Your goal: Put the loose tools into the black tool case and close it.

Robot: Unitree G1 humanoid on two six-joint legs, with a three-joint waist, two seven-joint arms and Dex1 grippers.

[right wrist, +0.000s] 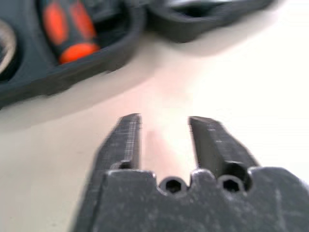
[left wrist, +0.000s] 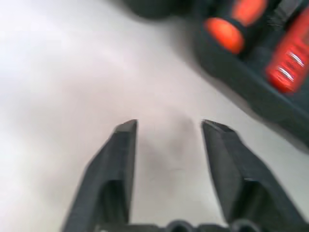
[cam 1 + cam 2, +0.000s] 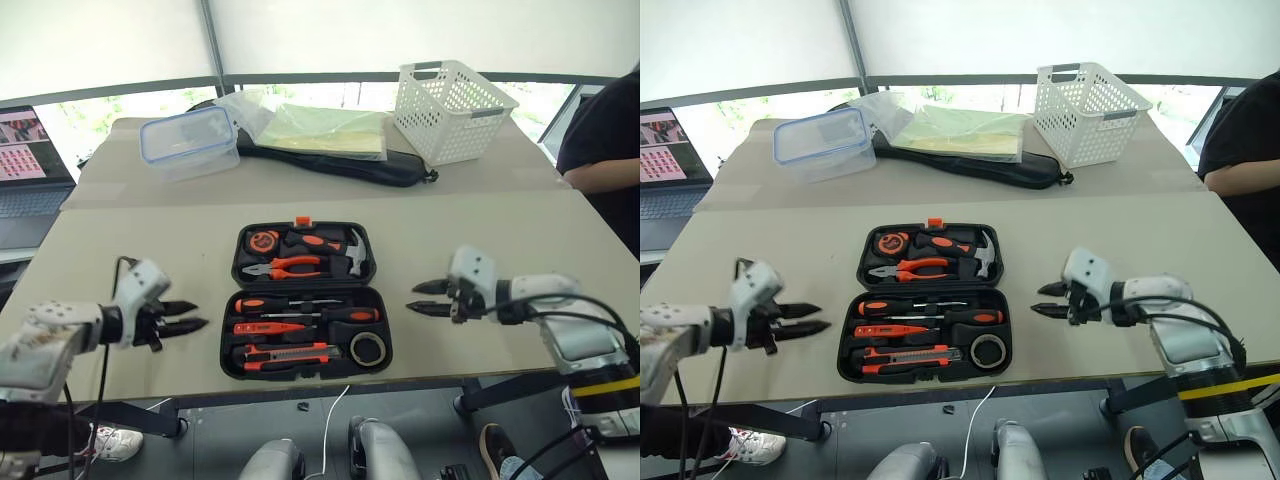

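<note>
The black tool case point(image 3: 305, 287) lies open and flat in the middle of the table. Its near half holds two orange-and-black screwdrivers point(image 3: 300, 302), a slim orange tester point(image 3: 268, 327), a utility knife point(image 3: 285, 354) and a dark tape roll point(image 3: 368, 348). Pliers point(image 3: 290, 267), a hammer point(image 3: 335, 245) and a tape measure point(image 3: 264, 241) fill the far half. To the left of the case, my left gripper point(image 3: 198, 314) is open and empty above the tabletop. On the case's right side, my right gripper point(image 3: 412, 297) is open and empty too. Both point inward at the case.
At the back stand a white basket point(image 3: 452, 105), a clear lidded container point(image 3: 188, 140) and a long black bag point(image 3: 330, 160) under a plastic sleeve. A laptop point(image 3: 30, 160) sits far left. A person point(image 3: 605, 150) stands at the right. The table's front edge runs just below the case.
</note>
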